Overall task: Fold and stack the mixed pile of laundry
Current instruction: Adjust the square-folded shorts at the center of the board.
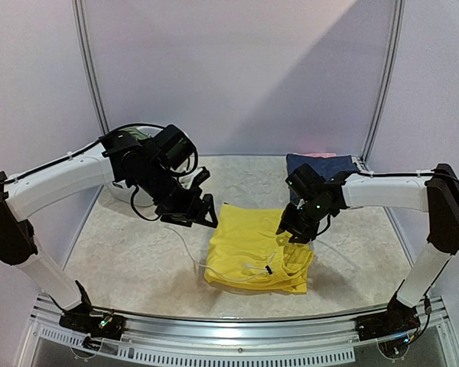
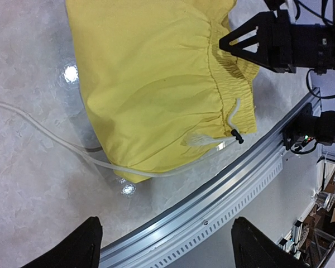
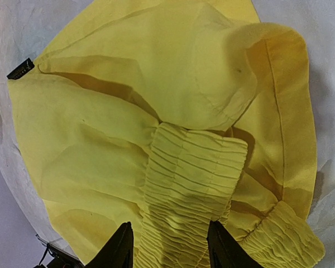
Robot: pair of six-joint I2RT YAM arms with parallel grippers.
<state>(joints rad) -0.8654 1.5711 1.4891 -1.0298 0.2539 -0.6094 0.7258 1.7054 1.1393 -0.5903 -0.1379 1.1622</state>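
Just past the slotted aluminium rail (image 1: pixel 237 325), the bright yellow drawstring garment (image 1: pixel 252 248) is lying part-folded at about 6 o'clock on the pale marbled table (image 1: pixel 130 260). Its long white cord (image 2: pixel 44 129) is trailing loose toward 9 o'clock. At the garment's 3 o'clock edge the right gripper (image 3: pixel 167 240) is straddling the ribbed elastic waistband (image 3: pixel 190 184) with its fingers half apart; I cannot tell whether they are actually pinching it. At the garment's 10 o'clock the left gripper (image 1: pixel 199 210) is hovering, fingers spread wide and nothing between them. Farther back, at 1 o'clock, a folded dark blue cloth (image 1: pixel 321 163) is lying.

As I judge it, a pull on the bunched waistband alone risks dragging the folded layers apart, and the stray cord risks snagging under the fold or on a finger. No brand or writing is showing legibly; a small black tab (image 3: pixel 20 68) is too small to read.
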